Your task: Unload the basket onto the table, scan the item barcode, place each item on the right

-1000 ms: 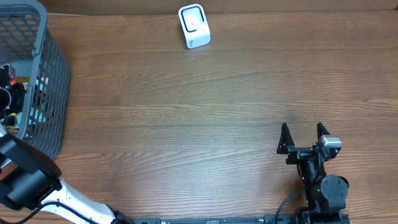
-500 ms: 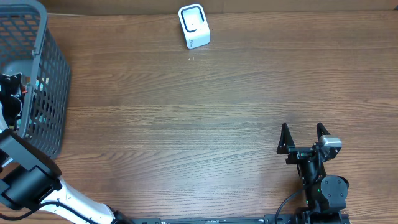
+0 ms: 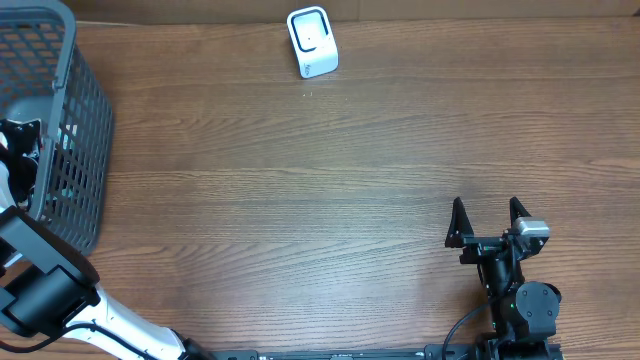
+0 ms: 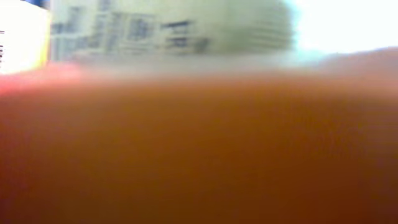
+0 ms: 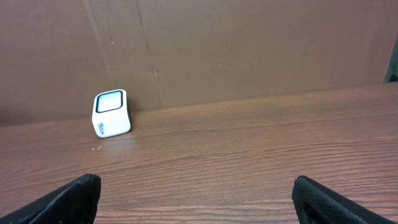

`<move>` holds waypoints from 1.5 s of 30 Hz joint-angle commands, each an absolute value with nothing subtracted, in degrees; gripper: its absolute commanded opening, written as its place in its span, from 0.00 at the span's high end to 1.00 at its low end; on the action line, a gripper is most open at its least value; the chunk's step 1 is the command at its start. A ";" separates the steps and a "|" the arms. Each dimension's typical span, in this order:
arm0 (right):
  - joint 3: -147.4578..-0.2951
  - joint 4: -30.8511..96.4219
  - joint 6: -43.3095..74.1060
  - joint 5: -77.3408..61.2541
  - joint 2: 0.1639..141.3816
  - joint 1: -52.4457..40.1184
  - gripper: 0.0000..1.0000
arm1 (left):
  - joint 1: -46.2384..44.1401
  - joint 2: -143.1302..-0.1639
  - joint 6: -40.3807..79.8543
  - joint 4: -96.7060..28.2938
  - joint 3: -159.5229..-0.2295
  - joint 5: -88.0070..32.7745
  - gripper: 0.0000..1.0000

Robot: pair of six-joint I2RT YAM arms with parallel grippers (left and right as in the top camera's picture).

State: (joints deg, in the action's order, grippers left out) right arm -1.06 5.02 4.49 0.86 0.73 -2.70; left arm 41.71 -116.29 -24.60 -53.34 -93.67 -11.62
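My left gripper [image 3: 20,137] is down inside the grey mesh basket [image 3: 85,150] at the table's left edge. Its jaws are hidden there, and what it touches cannot be made out from above. The left wrist view is blurred: an orange-brown item surface [image 4: 199,149] fills it at very close range, with pale printed packaging [image 4: 168,28] above. No barcode is readable. The white scanner [image 3: 312,42] stands at the far middle of the table, also seen as the white scanner [image 5: 111,113]. My right gripper [image 3: 487,215] rests open and empty at the near right, its right gripper [image 5: 199,199] fingertips wide apart.
Brown cardboard [image 5: 249,50] backs the table's far edge behind the scanner. Bare wooden tabletop [image 3: 300,200] lies between the basket and my right arm. The basket's walls close round my left gripper.
My left gripper has shifted slightly inside the basket. The right arm and the scanner have not moved.
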 commanded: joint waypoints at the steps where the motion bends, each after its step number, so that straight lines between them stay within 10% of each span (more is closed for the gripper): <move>1: -0.45 4.71 4.25 0.95 0.16 -2.50 0.00 | 41.56 -117.03 -25.28 -53.67 -93.01 -12.08 0.34; 10: -0.45 4.69 4.25 0.95 0.16 -2.50 0.00 | 41.63 -116.99 -25.19 -53.56 -94.06 -12.08 0.52; 45: -0.45 4.71 4.25 0.95 0.16 -2.50 0.00 | 41.58 -100.31 -9.37 -65.73 -130.78 -17.96 0.60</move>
